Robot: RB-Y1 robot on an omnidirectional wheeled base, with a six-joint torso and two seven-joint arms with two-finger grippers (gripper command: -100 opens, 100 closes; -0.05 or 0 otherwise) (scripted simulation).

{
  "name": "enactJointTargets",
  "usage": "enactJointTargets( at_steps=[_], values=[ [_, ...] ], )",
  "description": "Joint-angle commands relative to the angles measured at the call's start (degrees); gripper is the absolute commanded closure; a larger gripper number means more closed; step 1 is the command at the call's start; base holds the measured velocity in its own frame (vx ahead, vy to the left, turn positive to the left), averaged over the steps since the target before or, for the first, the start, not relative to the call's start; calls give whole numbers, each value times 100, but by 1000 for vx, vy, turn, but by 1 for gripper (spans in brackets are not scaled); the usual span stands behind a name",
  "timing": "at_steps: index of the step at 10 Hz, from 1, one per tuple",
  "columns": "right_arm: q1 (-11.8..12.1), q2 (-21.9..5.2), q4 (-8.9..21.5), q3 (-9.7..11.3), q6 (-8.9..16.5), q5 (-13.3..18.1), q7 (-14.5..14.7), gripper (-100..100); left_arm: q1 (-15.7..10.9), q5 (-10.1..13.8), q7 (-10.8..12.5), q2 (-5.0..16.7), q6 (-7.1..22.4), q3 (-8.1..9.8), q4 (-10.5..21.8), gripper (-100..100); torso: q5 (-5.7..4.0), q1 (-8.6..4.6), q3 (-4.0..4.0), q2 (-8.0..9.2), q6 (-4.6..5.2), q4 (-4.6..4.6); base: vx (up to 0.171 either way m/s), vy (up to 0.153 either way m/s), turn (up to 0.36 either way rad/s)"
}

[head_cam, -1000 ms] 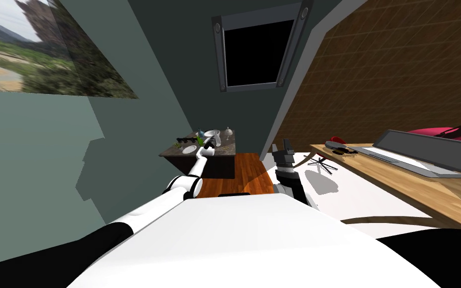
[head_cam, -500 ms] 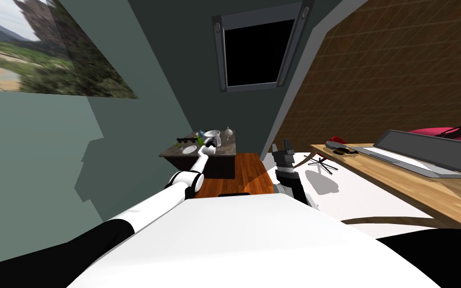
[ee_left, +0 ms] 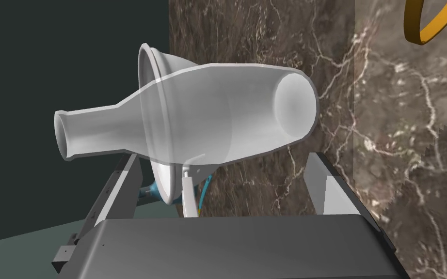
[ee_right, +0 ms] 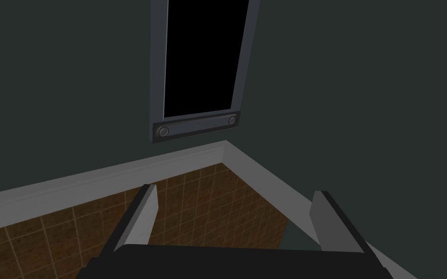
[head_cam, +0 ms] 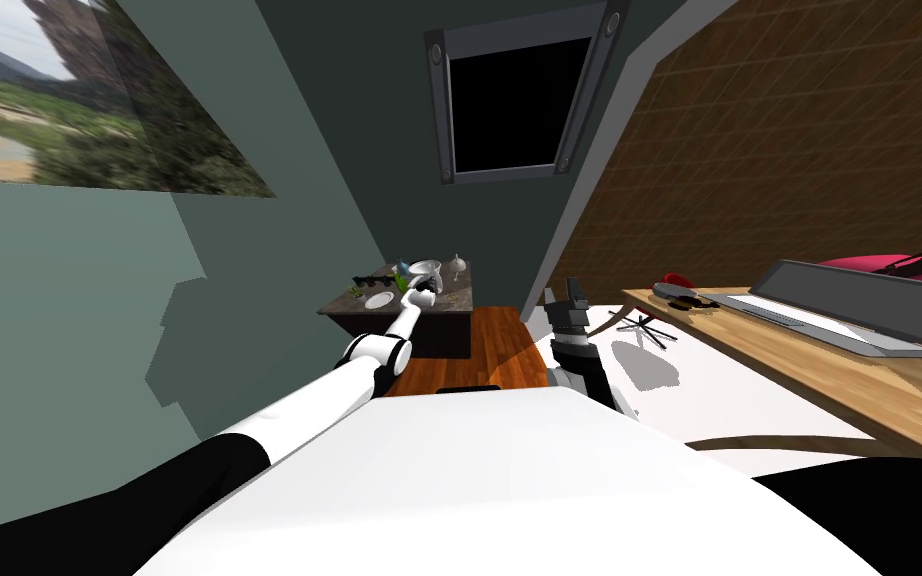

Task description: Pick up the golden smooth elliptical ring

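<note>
The golden ring (ee_left: pixel 428 26) rests on the brown marble tabletop (ee_left: pixel 363 145), cut off by the picture's edge. It lies beyond and to the outer side of one finger of my left gripper (ee_left: pixel 227 193), which is open and holds nothing. A translucent white bottle (ee_left: pixel 208 116) with a white bowl (ee_left: pixel 162 160) behind it sits just ahead of the fingers (ee_left: pixel 334 191). In the head view my left gripper (head_cam: pixel 427 287) is stretched out over the small marble table (head_cam: pixel 449 300). My right gripper (head_cam: pixel 571 292) is raised beside my chest, open and empty (ee_right: pixel 232 213).
On the table are also a white plate (head_cam: pixel 379 299), black glasses (head_cam: pixel 364 280) and a small goblet (head_cam: pixel 457 264). A wooden desk (head_cam: pixel 829 370) with a laptop (head_cam: pixel 839 300) stands to the right. Green walls close the left side.
My left arm has stretched further out over the marble table, its elbow moving up and forward. The right arm has stayed still.
</note>
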Motion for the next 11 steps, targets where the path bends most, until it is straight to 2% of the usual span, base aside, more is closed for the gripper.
enactJointTargets(
  at_steps=[1, 2, 3, 4, 5, 6, 9, 10, 11],
  values=[
    [0, 0, 0, 0, 0, 0, 0, 0, -123, -14, 25, -37, 49, 21, 254, -100, 0, 0, 0, 0, 0, 0, 20, 14, -1],
    [0, 0, 0, 0, 0, 0, 0, 0, -293, -8, 54, -115, 163, 41, 400, -100, 0, -1, 0, 0, 0, 0, 24, 13, 0],
    [0, 0, 0, 0, 0, 0, 0, 0, -293, -8, 54, -115, 163, 41, 533, -100, 0, -2, -1, -1, 1, 0, 23, 11, -5],
    [0, 0, 0, 0, 0, 0, 0, 0, -444, -2, 80, -210, 268, 59, 708, -100, 0, -2, -1, -1, 0, -1, 33, 13, 1],
    [0, 0, 0, 0, 0, 0, 0, 0, -573, 3, 104, -323, 361, 77, 1017, -100, -1, -2, -3, -5, 1, -1, 56, 23, -6],
    [0, 0, 0, 0, 0, 0, 0, 0, -573, 3, 104, -323, 361, 77, 1017, -100, 0, 0, -6, -10, 0, -3, 39, 16, -4],
    [0, 0, 0, 0, 0, 0, 0, 0, -798, 13, 153, -771, 565, 116, 1525, -100, -1, -8, -5, -8, 1, -2, 45, 9, -5],
    [0, 0, 0, 0, 0, 0, 0, 0, -732, 13, 153, -771, 565, 116, 1079, -100, 0, -4, -6, -9, -1, -3, 41, 10, 3],
    [0, 0, 0, 0, 0, 0, 0, 0, -742, 13, 153, -771, 577, 116, 978, -100, -1, -3, -4, -7, -1, -1, 17, 6, 3]
  ],
)
